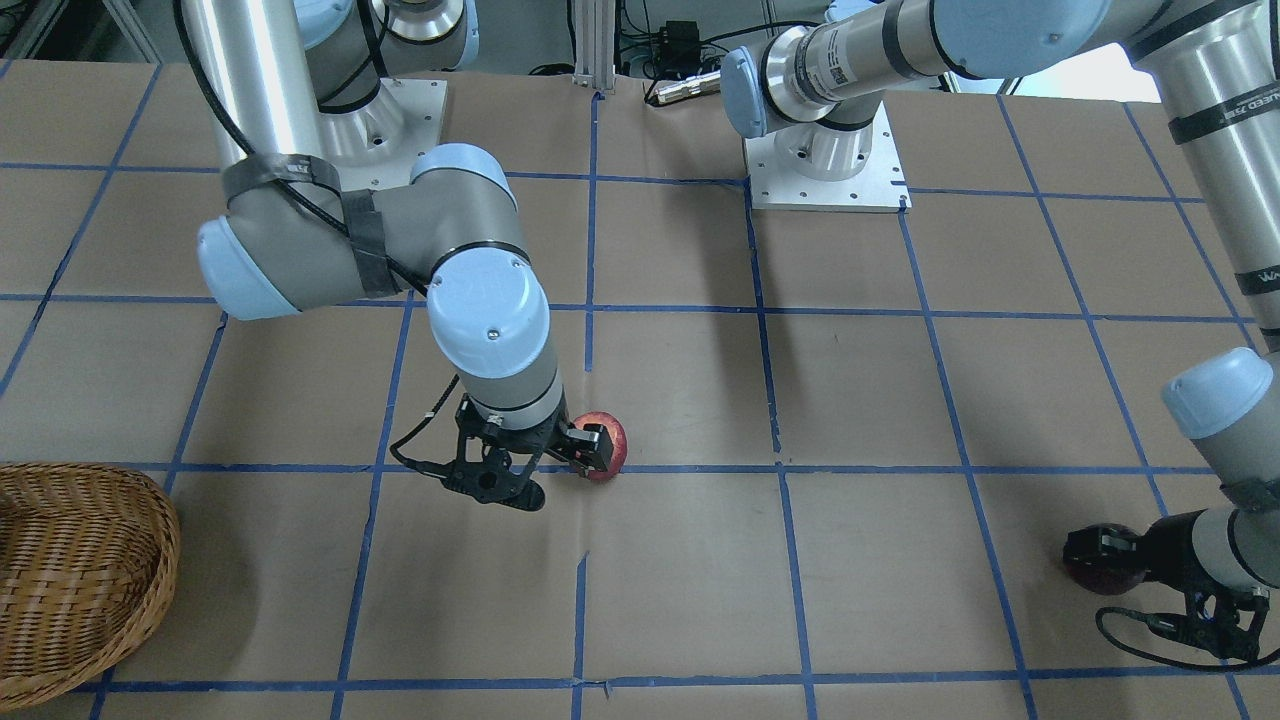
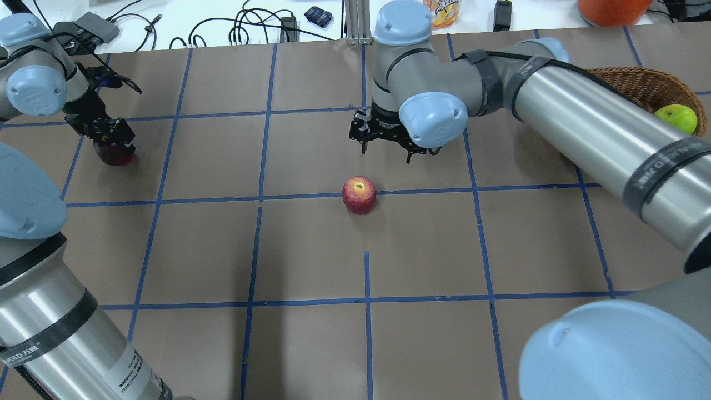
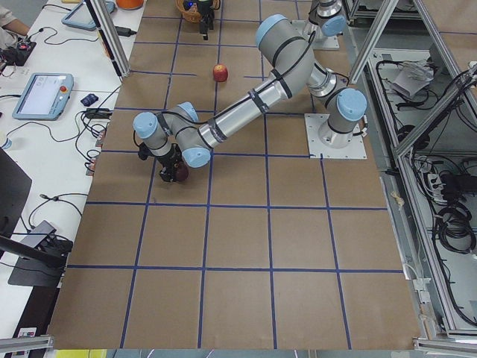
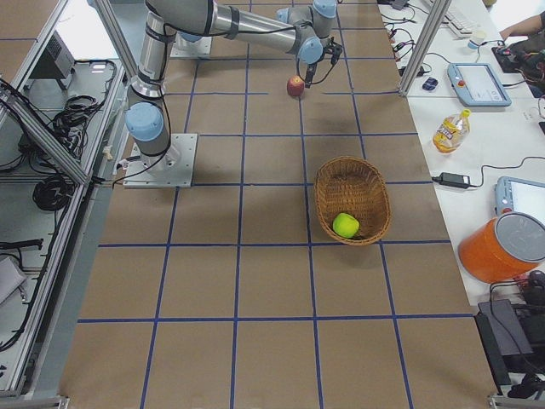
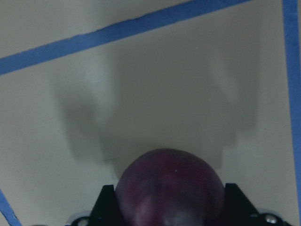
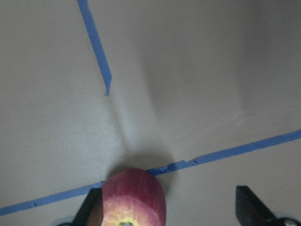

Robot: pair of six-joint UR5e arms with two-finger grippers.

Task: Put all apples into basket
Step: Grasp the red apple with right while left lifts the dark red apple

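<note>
The red apple (image 2: 359, 194) stands on the table near its middle. My right gripper (image 2: 386, 147) is open and hangs just above it; in the right wrist view the apple (image 6: 133, 197) sits beside one finger (image 6: 91, 209), off-centre between the open jaws. The dark maroon apple (image 2: 115, 154) is at the table's far left. My left gripper (image 2: 108, 133) is shut on it; the left wrist view shows the apple (image 5: 169, 188) filling the gap between both fingers. The lime-green apple (image 2: 676, 118) lies in the wicker basket (image 2: 639, 83) at the far right.
The table is brown paper with a blue tape grid. Both arm base plates (image 1: 825, 170) sit at the robot's edge. A side table beyond the far edge holds cables, a drink bottle (image 4: 449, 129), tablets and an orange tub (image 4: 502, 247).
</note>
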